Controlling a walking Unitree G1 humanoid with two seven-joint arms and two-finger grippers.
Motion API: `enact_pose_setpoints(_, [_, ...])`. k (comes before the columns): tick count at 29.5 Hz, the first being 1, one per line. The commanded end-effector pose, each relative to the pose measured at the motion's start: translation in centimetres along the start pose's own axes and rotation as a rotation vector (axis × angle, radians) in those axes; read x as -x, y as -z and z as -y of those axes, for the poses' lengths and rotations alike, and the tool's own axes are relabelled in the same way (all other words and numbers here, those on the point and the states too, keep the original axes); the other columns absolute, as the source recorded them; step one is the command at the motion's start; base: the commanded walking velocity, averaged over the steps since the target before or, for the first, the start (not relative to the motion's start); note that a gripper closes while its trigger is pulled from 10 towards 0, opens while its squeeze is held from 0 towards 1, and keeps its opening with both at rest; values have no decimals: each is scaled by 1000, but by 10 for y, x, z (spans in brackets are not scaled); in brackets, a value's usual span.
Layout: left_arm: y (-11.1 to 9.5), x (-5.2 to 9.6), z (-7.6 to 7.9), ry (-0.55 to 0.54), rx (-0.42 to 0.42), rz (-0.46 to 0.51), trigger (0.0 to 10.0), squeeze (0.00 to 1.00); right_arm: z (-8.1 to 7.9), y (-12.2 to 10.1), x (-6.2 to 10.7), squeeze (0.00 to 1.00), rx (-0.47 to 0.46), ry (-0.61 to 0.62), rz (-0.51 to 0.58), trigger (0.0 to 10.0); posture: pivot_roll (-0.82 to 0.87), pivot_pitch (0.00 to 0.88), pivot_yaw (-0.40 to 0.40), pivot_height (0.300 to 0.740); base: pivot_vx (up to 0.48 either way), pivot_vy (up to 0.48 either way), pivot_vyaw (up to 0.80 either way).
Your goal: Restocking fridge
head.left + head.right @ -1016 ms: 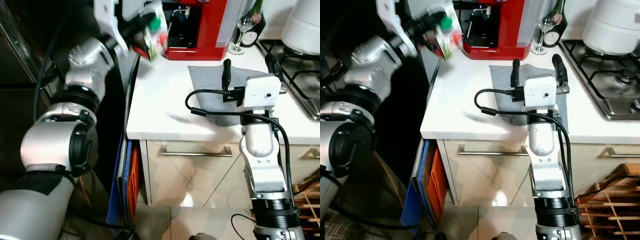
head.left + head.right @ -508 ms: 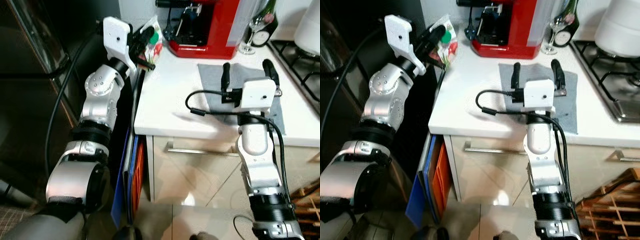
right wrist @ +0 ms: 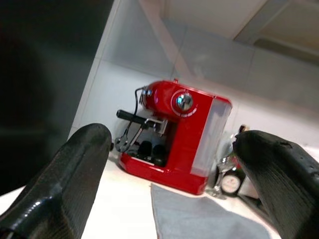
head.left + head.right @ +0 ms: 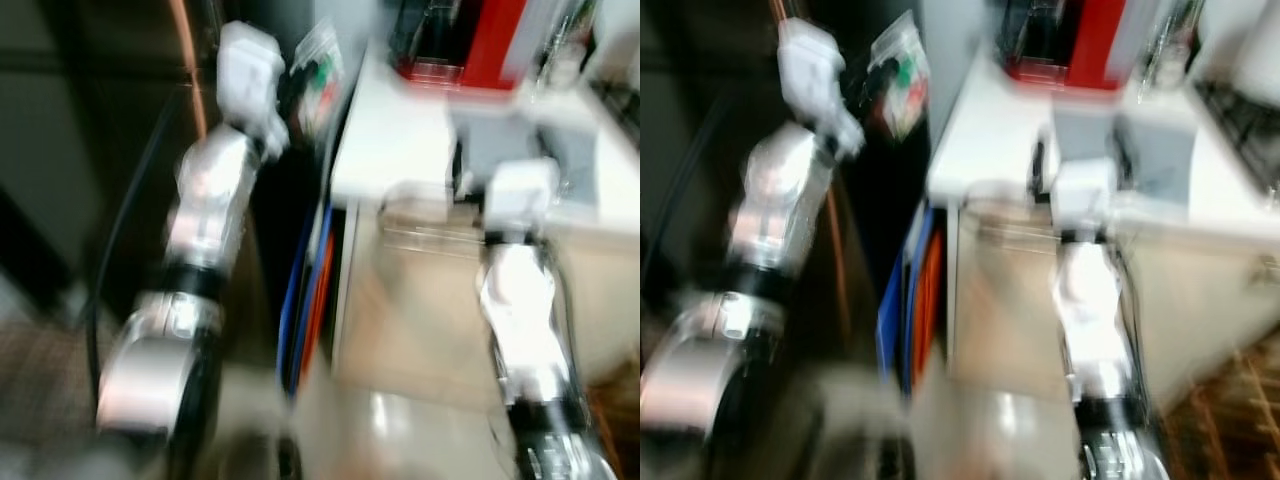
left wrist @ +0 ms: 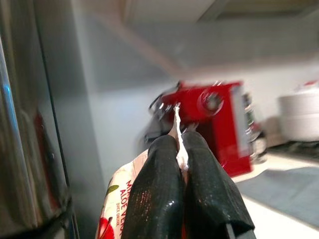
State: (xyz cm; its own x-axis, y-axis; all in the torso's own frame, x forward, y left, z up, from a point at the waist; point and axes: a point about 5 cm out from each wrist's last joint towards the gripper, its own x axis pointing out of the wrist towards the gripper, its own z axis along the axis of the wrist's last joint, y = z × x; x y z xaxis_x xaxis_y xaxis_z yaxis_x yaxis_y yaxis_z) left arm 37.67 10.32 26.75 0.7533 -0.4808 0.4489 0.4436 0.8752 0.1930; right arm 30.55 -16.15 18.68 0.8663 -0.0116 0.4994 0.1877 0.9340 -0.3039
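Note:
The head views are blurred by motion. My left gripper (image 4: 292,92) is raised beside the counter's left edge, shut on the top seal of a soft drink pouch (image 4: 318,82) with a green cap and red fruit print. In the left wrist view the pouch (image 5: 117,199) hangs below the closed fingers (image 5: 157,184), next to a dark shiny fridge wall (image 5: 25,124). My right gripper (image 3: 174,139) is open above the white counter (image 4: 390,150), empty.
A red coffee machine (image 3: 174,124) stands at the back of the counter, with a grey cloth (image 3: 199,219) in front of it and a glass and bottle (image 3: 229,181) beside it. Blue and orange boards (image 4: 305,290) lean in the gap left of the cabinet.
The whole view has swung and blurred, so the camera is moving. My left gripper still holds the pouch, now off the counter's left edge against the dark side. The right arm has moved too.

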Motion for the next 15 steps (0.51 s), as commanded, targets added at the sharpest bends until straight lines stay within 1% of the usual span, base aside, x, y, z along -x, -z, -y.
enact_pose_setpoints(1, [-5,-3,3,15,-5,4,10000,0,-2,-7,-4,514,-9,3,33,10000,-207,0,57,740,0,0,0])
enact_pose_setpoints(6, [-2,1,7,31,7,-12,10000,0,-1,-2,-1,514,-18,10,7,10000,-203,0,56,740,0,0,0])
enact_pose_setpoints(15, [8,14,12,29,23,-43,10000,0,-1,4,3,514,-22,-2,-22,10000,-195,0,43,740,0,0,0])
